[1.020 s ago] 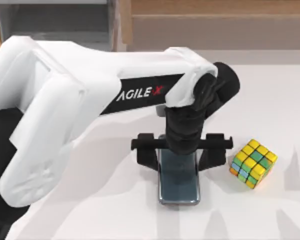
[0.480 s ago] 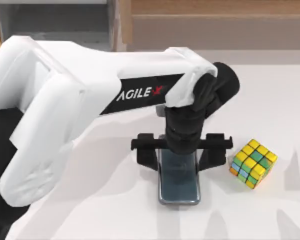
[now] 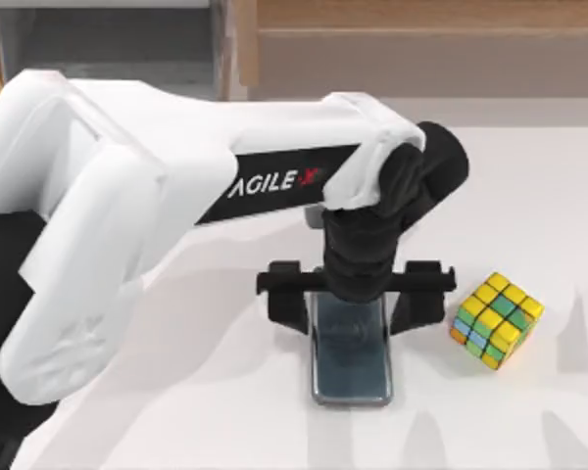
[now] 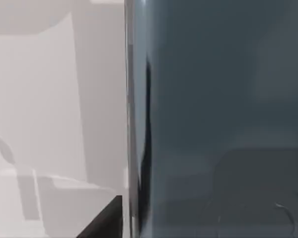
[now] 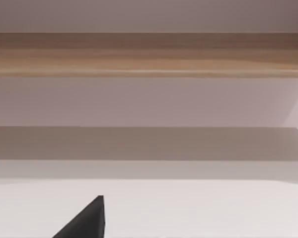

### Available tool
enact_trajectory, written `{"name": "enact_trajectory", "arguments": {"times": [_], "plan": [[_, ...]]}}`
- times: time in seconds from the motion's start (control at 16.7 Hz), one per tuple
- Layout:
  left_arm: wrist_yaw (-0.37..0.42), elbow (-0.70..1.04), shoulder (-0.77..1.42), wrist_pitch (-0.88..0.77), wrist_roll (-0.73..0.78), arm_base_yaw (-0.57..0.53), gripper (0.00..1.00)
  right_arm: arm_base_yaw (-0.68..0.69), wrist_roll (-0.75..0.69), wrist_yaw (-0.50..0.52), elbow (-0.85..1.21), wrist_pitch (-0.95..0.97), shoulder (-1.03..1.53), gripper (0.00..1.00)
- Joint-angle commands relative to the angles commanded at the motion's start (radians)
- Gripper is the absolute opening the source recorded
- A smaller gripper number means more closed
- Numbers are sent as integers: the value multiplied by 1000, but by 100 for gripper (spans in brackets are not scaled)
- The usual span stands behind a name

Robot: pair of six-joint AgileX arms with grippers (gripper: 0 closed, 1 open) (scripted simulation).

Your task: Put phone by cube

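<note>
The left arm [image 3: 176, 186] is stretching across the upper left and centre of the top view, its AgileX lettering facing up, and the left gripper [image 3: 354, 311] is hanging over the far end of the phone [image 3: 351, 364] just below centre frame. Its fingers [image 3: 289, 305] are standing wide apart, one on either side of the phone's long edges, clear of it and gripping nothing. The phone is lying flat on the white table [image 3: 529, 196], lengthwise toward the bottom of the frame, glossy dark grey with a silvery rim. The cube [image 3: 496, 320] is sitting to the right of it, lower right of centre, near the phone but not touching. In the left wrist view the phone [image 4: 218, 119] is looming large beside bare table [image 4: 54, 99]. In the right wrist view a dark tip of the right gripper [image 5: 84, 220] is poking in at the bottom edge, and whether that claw is open or closed I cannot tell.
</note>
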Motion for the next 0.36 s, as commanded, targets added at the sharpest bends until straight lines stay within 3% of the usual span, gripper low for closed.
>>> {"name": "enact_trajectory", "arguments": {"times": [0.36], "plan": [[0,0,0,0,0,0,100,0,0,0,0,0,0,100]]}}
